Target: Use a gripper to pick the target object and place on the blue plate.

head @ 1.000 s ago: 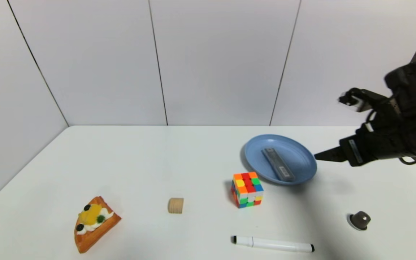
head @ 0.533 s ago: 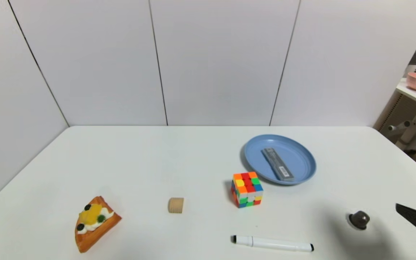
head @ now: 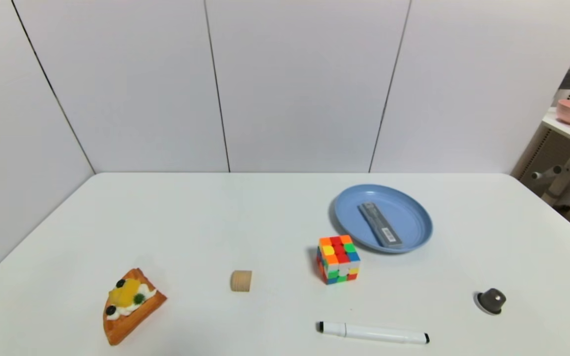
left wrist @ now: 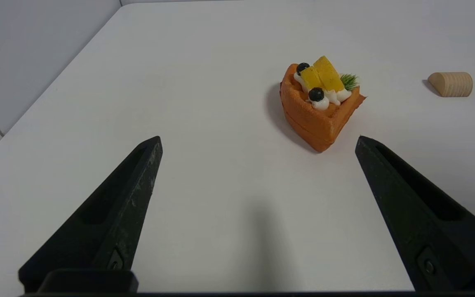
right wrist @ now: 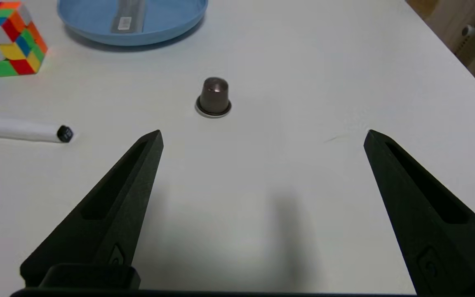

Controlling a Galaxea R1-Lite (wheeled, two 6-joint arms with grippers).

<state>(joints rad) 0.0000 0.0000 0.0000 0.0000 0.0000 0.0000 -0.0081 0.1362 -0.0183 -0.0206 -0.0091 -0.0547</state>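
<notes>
Head view: grey bar (head: pixel 380 224) lies in blue plate (head: pixel 413 205).

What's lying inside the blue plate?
A flat grey bar with a small white label lies inside the blue plate, slanting across it. Nothing else shows in the plate. Whatever is under the bar is covered. Both grippers are open, away from it.

The left end effector (left wrist: pixel 258 142) has two matte black, wedge-shaped fingers (left wrist: pixel 109 222) tapering to points, each with a recessed slot and small screw. The right end effector (right wrist: pixel 262 136) looks identical.
</notes>
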